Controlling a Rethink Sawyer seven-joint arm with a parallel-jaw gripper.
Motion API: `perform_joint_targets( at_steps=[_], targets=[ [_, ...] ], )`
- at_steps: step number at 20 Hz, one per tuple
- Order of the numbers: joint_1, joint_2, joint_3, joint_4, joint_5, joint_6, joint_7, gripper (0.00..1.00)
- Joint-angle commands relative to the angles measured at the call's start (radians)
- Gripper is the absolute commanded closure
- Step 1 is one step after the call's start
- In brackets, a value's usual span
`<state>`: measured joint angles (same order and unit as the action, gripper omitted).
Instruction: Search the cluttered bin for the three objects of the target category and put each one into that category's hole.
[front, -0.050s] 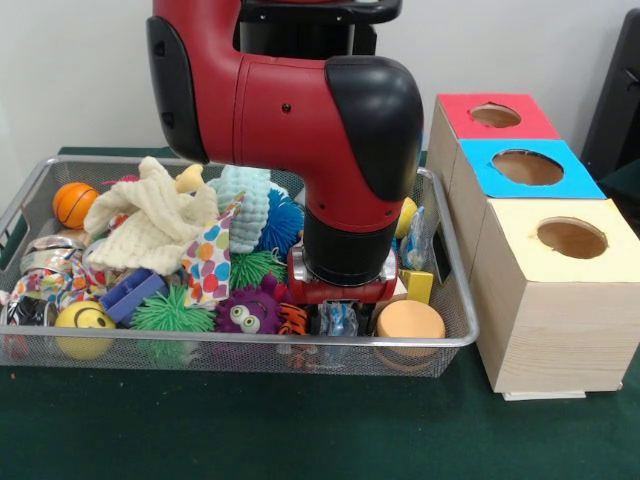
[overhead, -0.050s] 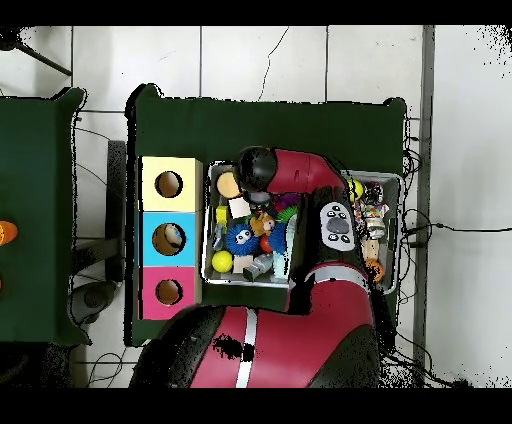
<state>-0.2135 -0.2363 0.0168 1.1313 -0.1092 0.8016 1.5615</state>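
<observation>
The wire bin (front, -0.050s: 455, 300) is packed with toys: a purple googly-eyed fuzzy ball (front, -0.050s: 248, 310), a smiley ball (front, -0.050s: 84, 322) near left, and a cream cloth (front, -0.050s: 150, 220). The gripper (front, -0.050s: 338, 305) is buried in the clutter near right, with the jaws open. Three boxes with holes (front, -0.050s: 527, 167) sit right of the bin.

A plain pale wall (front, -0.050s: 70, 70) backs the green-covered table (front, -0.050s: 300, 430), standing on white floor tiles (overhead, -0.050s: 240, 60).
</observation>
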Motion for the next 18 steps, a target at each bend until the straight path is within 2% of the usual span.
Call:
perform_joint_targets(
  at_steps=[1,5,6,11,18],
  targets=[
    [-0.038,0.074,0.014,0.071,-0.079,-0.131,0.054,1.0],
    [-0.035,0.072,0.011,0.067,-0.086,-0.135,0.048,1.0],
    [-0.033,0.073,0.006,0.066,-0.086,-0.13,0.054,0.0],
    [-0.025,0.077,-0.006,0.064,-0.08,-0.105,0.067,0.0],
    [-0.03,0.088,0.005,0.051,-0.08,-0.12,0.058,0.0]
  ],
)
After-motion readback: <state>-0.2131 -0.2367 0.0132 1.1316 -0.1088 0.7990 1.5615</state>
